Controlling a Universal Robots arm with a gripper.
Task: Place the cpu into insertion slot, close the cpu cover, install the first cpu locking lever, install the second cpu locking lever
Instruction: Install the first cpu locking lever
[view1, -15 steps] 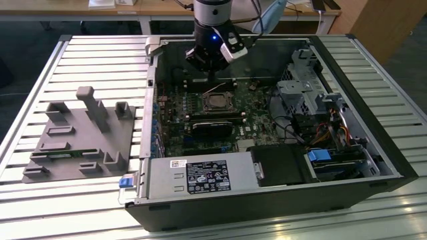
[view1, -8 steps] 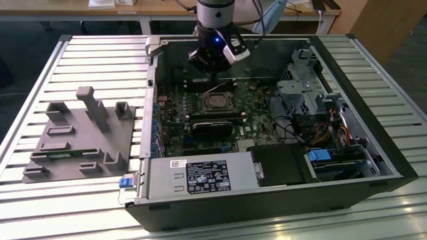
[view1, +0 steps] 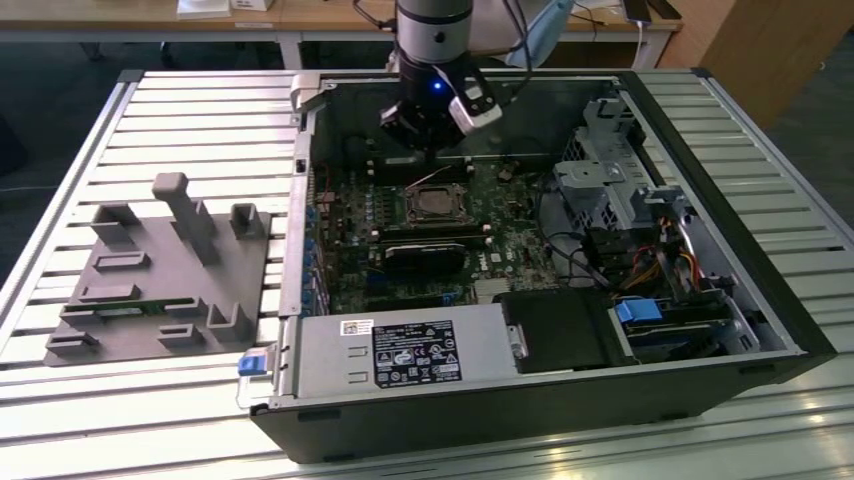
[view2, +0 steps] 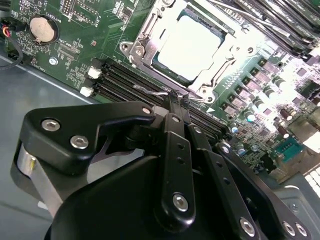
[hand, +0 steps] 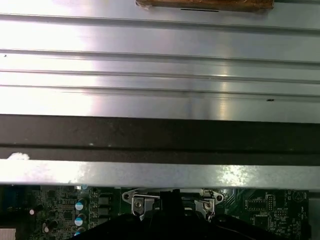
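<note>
The cpu (view2: 187, 45) sits in the insertion slot (view2: 170, 71) at the middle of the green board (view2: 75, 60), with the cpu cover (view2: 142, 40) flat over it. The gripper (view2: 172, 99) has its fingers together at the wire locking lever (view2: 150, 91) (actual grip not discernible). Risk: the tip slips off the springy wire and strikes the adjacent memory slots (view2: 120, 80).
</note>
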